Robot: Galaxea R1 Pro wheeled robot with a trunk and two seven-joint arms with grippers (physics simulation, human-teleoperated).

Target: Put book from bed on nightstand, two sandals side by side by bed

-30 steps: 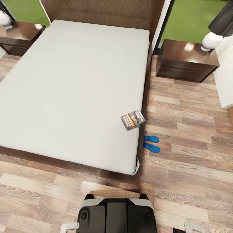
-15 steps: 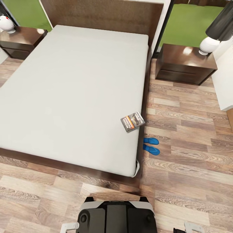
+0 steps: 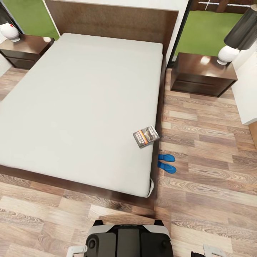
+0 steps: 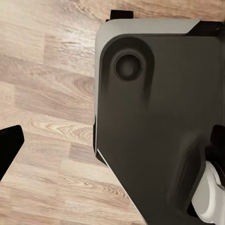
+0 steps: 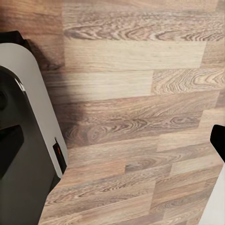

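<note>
Wood-plank flooring (image 3: 210,142) ran across the whole bedroom, with green wall panels behind. Biggest thing out there was the bed (image 3: 71,107), a plain light-grey mattress in a dark brown frame, headboard at the far end, its long axis running away from the robot. Down at the near edge of the head view sat the robot's dark base (image 3: 128,241), squared up just off the foot of the bed, and it showed again over the planks in both wrist views. On the far right stood the nightstand (image 3: 201,73), low and reddish-brown with two drawers, a white-based lamp (image 3: 228,53) with a dark shade on its right side. Its twin, the left nightstand (image 3: 25,50), sat at the bed's other side with a white lamp base on top. The book (image 3: 146,136) lay flat on the mattress right at the bed's right edge, near the foot, long axis slanted, tilted up toward the right. On the floor just beside the frame, a little nearer the robot than the book, the sandals (image 3: 166,163) lay side by side, close together, long axes pointing away from the bed. As for the grippers, only slivers of dark finger showed at the wrist views' edges, so how wide either stood, I couldn't tell.
</note>
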